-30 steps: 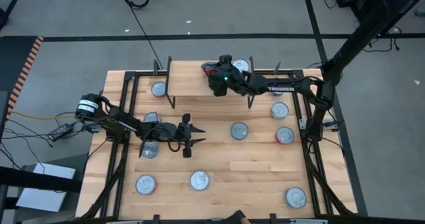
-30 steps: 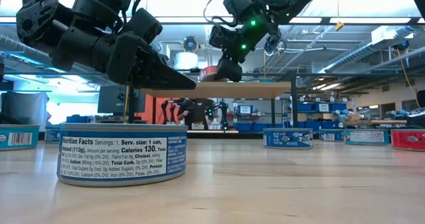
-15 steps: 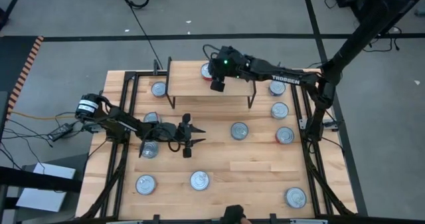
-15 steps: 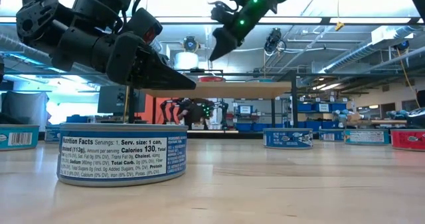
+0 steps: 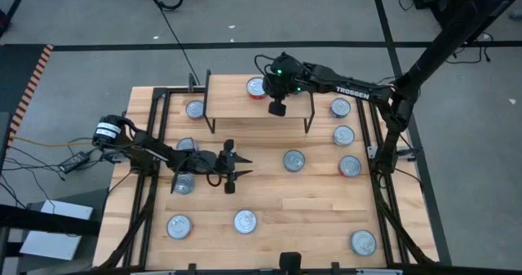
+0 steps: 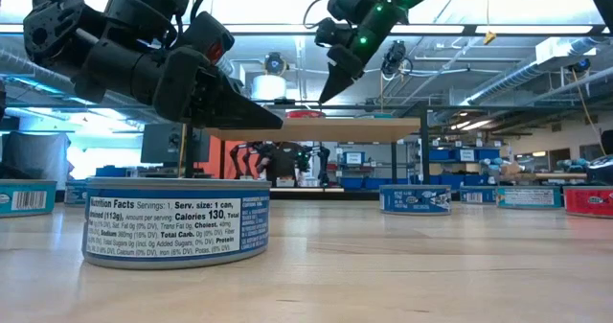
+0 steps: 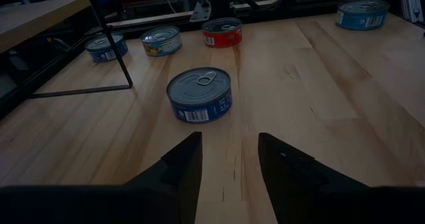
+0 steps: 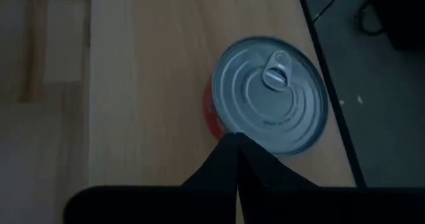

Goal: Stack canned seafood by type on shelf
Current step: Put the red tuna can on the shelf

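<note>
Right gripper (image 5: 277, 109) is hovering above the shelf (image 5: 232, 104), over its middle, fingers pressed together and holding nothing. In the right wrist view its closed tips (image 8: 232, 159) are pointing down at a red-sided tin (image 8: 271, 96) that is sitting on the shelf plank near the back edge, pull tab up; tips are not touching it. Another tin is on the shelf, further right.

Left gripper (image 5: 231, 164) is waiting low over the table in front of the shelf, fingers parted, empty. A blue-labelled tin (image 7: 198, 94) is lying just ahead of it, untouched.

Other tins are lying scattered on the table (image 5: 318, 201) around the shelf, well apart.
</note>
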Action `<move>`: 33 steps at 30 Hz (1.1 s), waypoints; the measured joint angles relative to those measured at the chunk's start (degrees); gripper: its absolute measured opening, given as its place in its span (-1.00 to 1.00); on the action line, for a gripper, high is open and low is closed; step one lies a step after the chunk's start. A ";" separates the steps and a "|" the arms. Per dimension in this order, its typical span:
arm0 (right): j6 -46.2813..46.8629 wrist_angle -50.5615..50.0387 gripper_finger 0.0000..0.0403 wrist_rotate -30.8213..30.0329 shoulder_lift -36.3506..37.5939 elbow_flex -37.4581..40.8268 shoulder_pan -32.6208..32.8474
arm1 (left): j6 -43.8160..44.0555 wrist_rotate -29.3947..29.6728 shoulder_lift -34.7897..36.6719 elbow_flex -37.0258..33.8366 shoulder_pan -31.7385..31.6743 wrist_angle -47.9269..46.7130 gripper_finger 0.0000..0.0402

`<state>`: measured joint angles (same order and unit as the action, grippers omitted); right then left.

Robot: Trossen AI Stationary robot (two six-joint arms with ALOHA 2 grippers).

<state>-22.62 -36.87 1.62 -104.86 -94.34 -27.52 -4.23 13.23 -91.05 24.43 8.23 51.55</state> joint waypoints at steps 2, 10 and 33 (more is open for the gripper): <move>-0.12 0.05 -0.97 0.57 0.00 0.50 -0.19 | 0.02 0.00 0.00 0.00 0.02 0.02 -0.25; 0.14 2.26 -0.98 1.75 -0.04 2.89 -0.82 | 0.15 0.00 0.00 0.00 0.02 0.01 -0.25; 4.67 14.42 -0.98 9.49 -0.04 6.12 -1.50 | 0.17 0.00 0.00 0.00 0.02 -0.13 -0.25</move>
<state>-17.95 -22.45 11.11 -104.90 -88.23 -29.02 -4.05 13.23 -91.05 24.43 8.25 51.42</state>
